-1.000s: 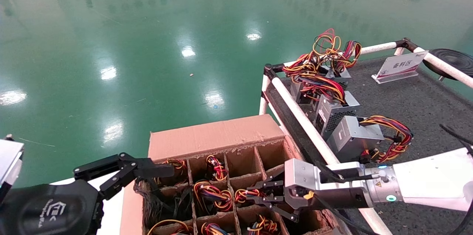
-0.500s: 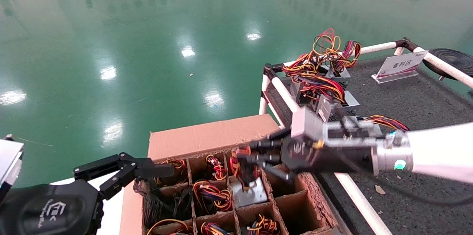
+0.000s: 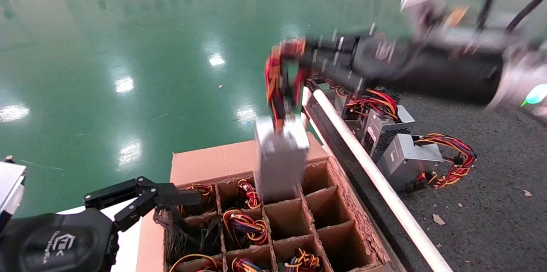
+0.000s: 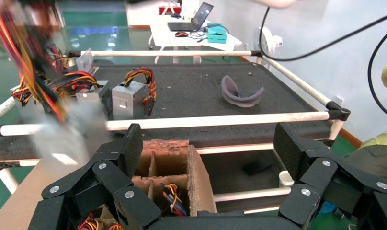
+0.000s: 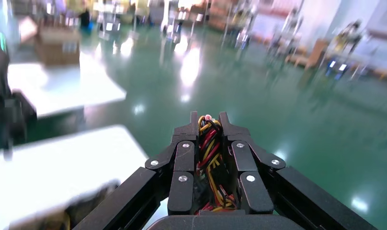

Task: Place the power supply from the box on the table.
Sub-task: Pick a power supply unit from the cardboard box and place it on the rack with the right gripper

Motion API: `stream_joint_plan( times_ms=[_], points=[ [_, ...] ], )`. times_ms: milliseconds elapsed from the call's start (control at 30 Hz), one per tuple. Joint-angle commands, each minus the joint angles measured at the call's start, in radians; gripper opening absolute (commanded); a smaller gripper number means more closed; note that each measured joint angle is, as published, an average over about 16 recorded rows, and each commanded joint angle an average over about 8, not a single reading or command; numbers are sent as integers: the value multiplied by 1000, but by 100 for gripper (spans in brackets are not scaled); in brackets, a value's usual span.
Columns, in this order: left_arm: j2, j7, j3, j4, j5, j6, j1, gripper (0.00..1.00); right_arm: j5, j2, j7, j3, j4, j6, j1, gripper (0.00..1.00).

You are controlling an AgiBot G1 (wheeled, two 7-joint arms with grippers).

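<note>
A silver-grey power supply hangs by its wire bundle above the far row of the brown cardboard box. My right gripper is shut on that bundle, high over the box's far edge; the wrist view shows the red, yellow and black wires pinched between the fingers. The hanging case shows as a blurred grey shape in the left wrist view. My left gripper is open at the box's left wall, holding nothing. The dark grey table lies to the right.
Several power supplies with wire bundles lie near the table's left rail. More wire bundles fill box compartments. A sign card and a black coil sit at the table's far side. Green floor lies beyond.
My right gripper has risen out of the box with the wire bundle, lifting the power supply clear of its compartment and up above the far edge. The left arm has not moved.
</note>
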Motion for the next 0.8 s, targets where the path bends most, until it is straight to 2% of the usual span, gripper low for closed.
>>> stream_joint_plan(
  times_ms=[33, 200, 400, 800],
  points=[
    [0, 0, 0, 0, 0, 0, 0, 100, 32, 13, 48, 8, 23, 5, 26, 0],
    [0, 0, 0, 0, 0, 0, 0, 100, 74, 32, 110, 32, 28, 27, 99, 0],
    [0, 0, 0, 0, 0, 0, 0, 100, 93, 59, 140, 52, 3, 57, 168, 0],
    [0, 0, 0, 0, 0, 0, 0, 100, 74, 146, 90, 60, -128, 96, 262, 0]
  ],
)
